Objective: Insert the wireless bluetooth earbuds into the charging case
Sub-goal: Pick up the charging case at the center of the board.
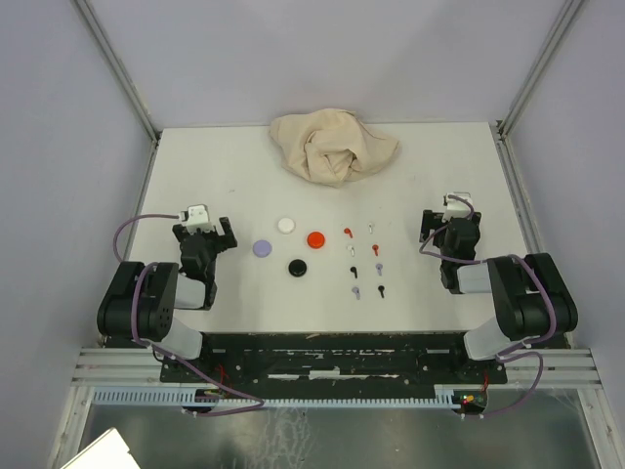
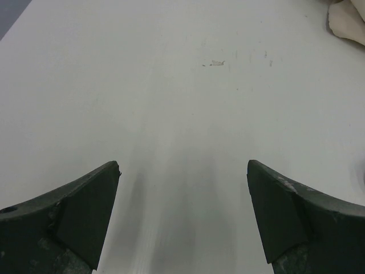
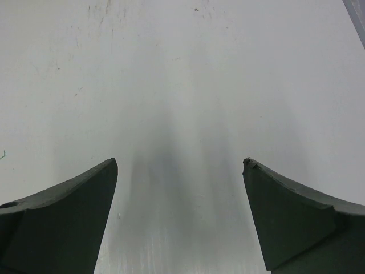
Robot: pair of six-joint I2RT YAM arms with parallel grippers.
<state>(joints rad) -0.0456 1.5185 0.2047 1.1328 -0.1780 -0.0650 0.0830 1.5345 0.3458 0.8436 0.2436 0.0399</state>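
Note:
Several tiny stemmed earbuds lie in two columns on the white table right of centre: red (image 1: 348,232), white (image 1: 372,227), white (image 1: 351,250), red (image 1: 375,249), black (image 1: 354,270), lavender (image 1: 379,267), lavender (image 1: 356,291), black (image 1: 382,289). Four round case discs lie to their left: white (image 1: 285,225), red (image 1: 314,238), lavender (image 1: 262,248), black (image 1: 298,266). My left gripper (image 1: 204,228) (image 2: 182,171) is open and empty, left of the discs. My right gripper (image 1: 450,221) (image 3: 180,165) is open and empty, right of the earbuds. Both wrist views show only bare table between the fingers.
A crumpled beige cloth (image 1: 332,145) lies at the back centre of the table; its edge shows at the top right of the left wrist view (image 2: 348,17). Metal frame posts (image 1: 117,68) stand at the table's back corners.

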